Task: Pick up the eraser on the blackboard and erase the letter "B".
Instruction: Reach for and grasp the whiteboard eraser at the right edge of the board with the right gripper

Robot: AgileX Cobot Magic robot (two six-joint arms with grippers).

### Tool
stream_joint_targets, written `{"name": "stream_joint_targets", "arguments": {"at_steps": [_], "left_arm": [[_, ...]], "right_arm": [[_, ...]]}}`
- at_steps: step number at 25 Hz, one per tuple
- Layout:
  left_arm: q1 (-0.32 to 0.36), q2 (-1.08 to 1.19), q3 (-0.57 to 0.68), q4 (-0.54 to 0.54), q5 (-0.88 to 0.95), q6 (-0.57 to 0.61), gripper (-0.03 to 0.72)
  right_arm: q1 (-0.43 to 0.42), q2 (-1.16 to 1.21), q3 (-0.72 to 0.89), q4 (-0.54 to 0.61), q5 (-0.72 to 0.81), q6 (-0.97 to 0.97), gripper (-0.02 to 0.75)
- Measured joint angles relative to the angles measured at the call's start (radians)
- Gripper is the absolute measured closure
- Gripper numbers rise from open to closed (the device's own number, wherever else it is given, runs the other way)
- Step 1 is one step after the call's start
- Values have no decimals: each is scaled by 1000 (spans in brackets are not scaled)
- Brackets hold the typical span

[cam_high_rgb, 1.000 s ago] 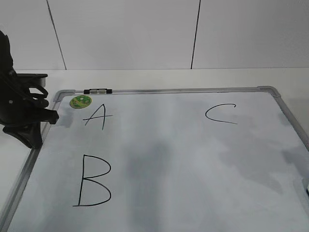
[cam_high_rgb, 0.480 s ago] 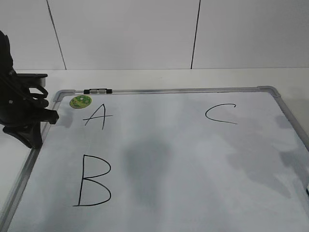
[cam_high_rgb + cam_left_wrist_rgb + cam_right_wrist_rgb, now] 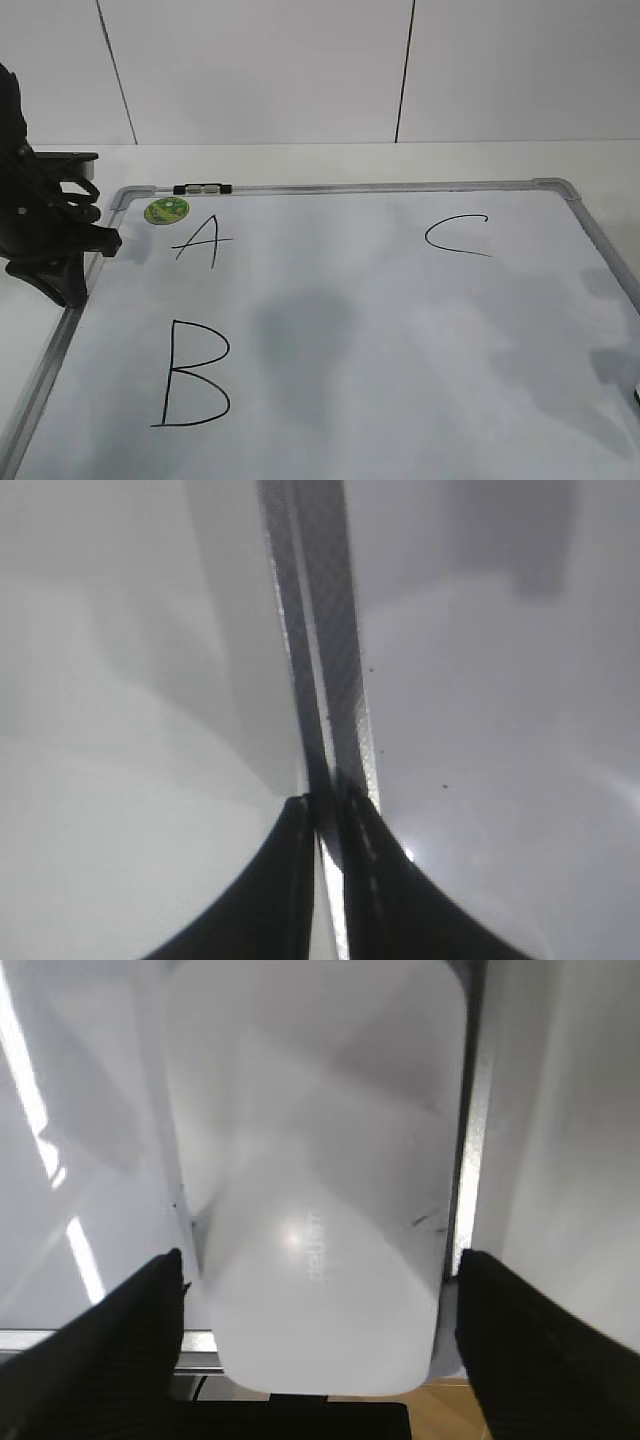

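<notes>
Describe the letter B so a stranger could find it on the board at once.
Start at the blackboard, a white board in a grey frame. Near its left edge, the letter "B" sits directly below the A. It is the largest letter and nearest the camera; the C is far right.

Open board surrounds the letter "B" (image 3: pixel 195 372). The left tool (image 3: pixel 70 240) stands over the blackboard's (image 3: pixel 400 330) left frame, well apart from the letter.

Glossy white plastic eraser (image 3: pixel 315 1180); blackboard (image 3: pixel 400 340) framed in grey metal.
</notes>
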Motion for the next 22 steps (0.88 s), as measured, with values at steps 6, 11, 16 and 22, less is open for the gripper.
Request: {"name": "stream_joint_targets", "arguments": {"at_steps": [6, 11, 16, 22], "left_arm": [[0, 0, 0, 0, 0, 0, 653], [0, 0, 0, 0, 0, 0, 653], [0, 0, 0, 0, 0, 0, 653], [0, 0, 0, -2, 1, 0, 653]], "right_arm": [[0, 0, 45, 0, -79, 7, 69], [0, 0, 45, 1, -153, 9, 74], [0, 0, 45, 2, -181, 11, 77], [0, 0, 45, 2, -183, 11, 85]]}}
